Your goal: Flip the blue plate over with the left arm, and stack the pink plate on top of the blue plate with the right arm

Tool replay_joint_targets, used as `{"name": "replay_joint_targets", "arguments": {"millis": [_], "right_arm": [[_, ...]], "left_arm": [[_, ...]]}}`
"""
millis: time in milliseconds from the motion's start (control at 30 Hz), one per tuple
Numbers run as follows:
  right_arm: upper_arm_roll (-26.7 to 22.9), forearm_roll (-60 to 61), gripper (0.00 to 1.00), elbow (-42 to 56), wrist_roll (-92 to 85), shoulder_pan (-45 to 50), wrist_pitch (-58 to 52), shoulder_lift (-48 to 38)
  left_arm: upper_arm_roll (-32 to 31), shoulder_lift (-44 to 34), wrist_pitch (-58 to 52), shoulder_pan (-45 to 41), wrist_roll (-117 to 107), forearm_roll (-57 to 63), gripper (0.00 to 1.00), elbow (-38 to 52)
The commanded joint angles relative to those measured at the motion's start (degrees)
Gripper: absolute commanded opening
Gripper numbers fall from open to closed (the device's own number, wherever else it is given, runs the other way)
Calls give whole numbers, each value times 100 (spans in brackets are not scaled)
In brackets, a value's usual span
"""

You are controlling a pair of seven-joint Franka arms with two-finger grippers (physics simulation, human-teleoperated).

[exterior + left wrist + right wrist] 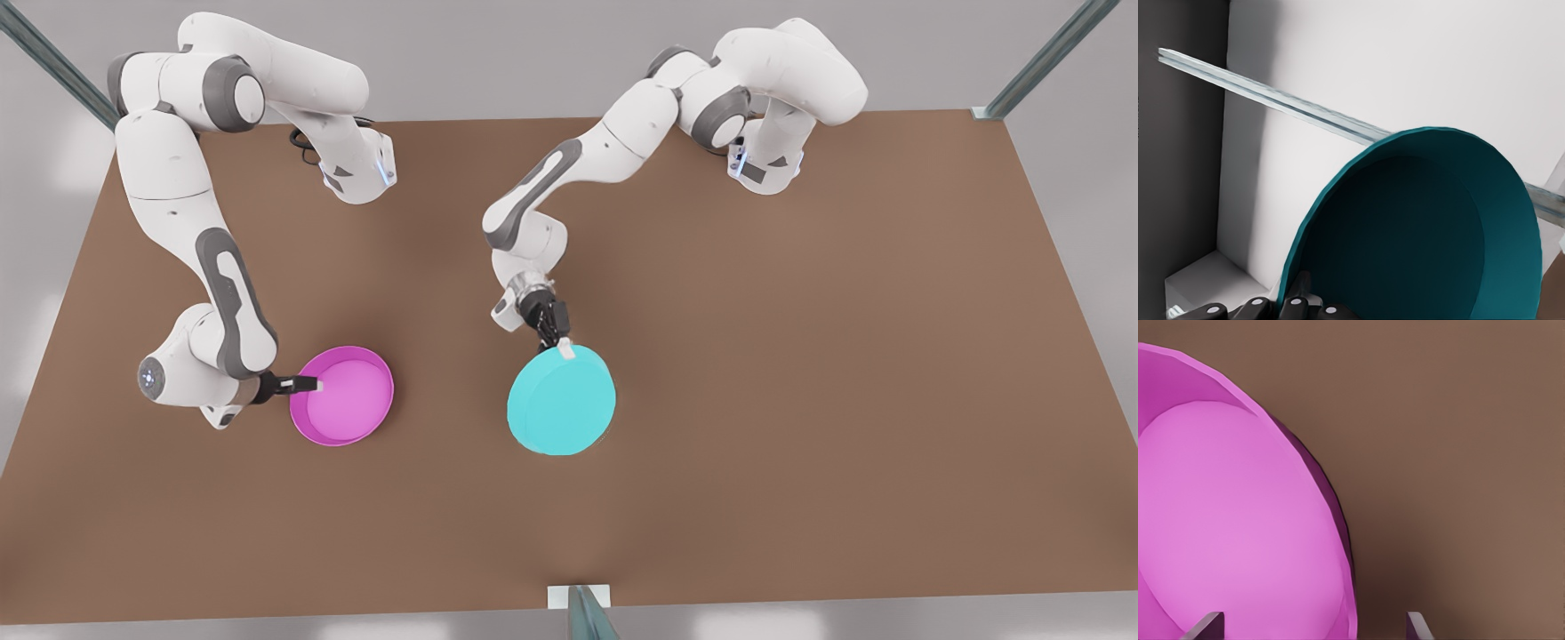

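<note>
Gripping blue plate (561, 402) — left gripper (564, 348), hollow underside shown

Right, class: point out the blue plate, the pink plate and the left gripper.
blue plate (562, 402), front view, flat underside.
pink plate (352, 397), front view, inner base.
left gripper (562, 345), front view, fingertips at the blue plate's rim.

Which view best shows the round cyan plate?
The front view: the round cyan plate shows whole, underside up, left gripper at its rim. The left wrist view shows its dark hollow inside.
</note>
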Motion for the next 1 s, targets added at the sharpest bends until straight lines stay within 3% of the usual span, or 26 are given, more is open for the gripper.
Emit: {"name": "replay_joint_targets", "arguments": {"millis": [0,33,100,267,367,567,633,667,767,800,967], "right_arm": [[0,0,100,0,0,7,0,0],[0,0,100,0,0,7,9,17],[0,0,58,18,8,7,0,35],[0,-35,58,97,-9,7,0,0],[-9,-105,45,141,0,7,53,0],[-9,-105,46,141,26,7,149,9],[-9,-105,46,141,17,7,149,17],[-9,-105,46,141,8,7,149,17],[-9,-140,46,167,8,7,149,26],[-9,-141,46,167,8,7,149,26],[-9,-149,41,176,-9,-1,149,35]], "left_arm": [[5,32,37,0,-4,127,21,12],[-4,120,72,-52,-47,153,21,109],[-4,348,107,-149,-179,162,21,127],[-21,753,318,-308,-223,347,21,417],[-74,744,327,-325,-557,338,21,417],[-258,753,380,-378,-575,303,23,399],[-338,762,380,-378,-584,303,27,390],[-338,770,380,-378,-584,303,32,381],[-443,779,476,-448,-715,303,95,390],[-548,762,520,-440,-751,303,99,408],[-777,709,942,-440,-2067,162,93,399]]}}
